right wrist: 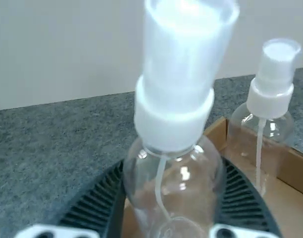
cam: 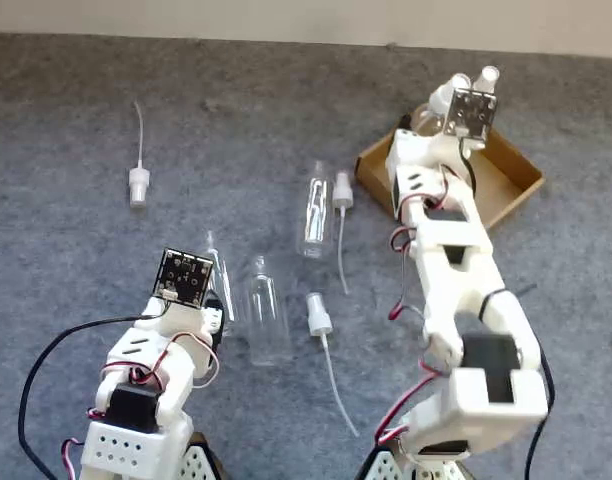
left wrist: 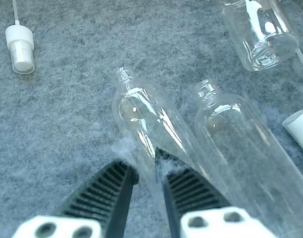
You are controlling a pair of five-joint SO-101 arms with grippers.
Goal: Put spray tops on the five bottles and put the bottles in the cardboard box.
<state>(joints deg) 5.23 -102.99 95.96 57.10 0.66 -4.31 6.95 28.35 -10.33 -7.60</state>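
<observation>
My right gripper (right wrist: 174,198) is shut on a clear bottle (right wrist: 171,173) that wears a white spray top (right wrist: 178,84), held upright over the cardboard box (cam: 511,180). A second capped bottle (right wrist: 263,119) stands in the box beside it. My left gripper (left wrist: 144,171) hovers low at the base of an uncapped bottle (left wrist: 146,119) lying on the carpet, its fingers only a narrow gap apart and holding nothing. Another bare bottle (left wrist: 240,144) lies alongside, and a third (cam: 313,208) lies mid-table. Loose spray tops lie at the far left (cam: 138,185), by the third bottle (cam: 343,190) and nearer the front (cam: 319,318).
Grey carpet covers the table. The right arm (cam: 456,270) stretches from the front edge to the box at the back right. The loose tops trail long thin dip tubes (cam: 338,395). Open carpet lies at the back left.
</observation>
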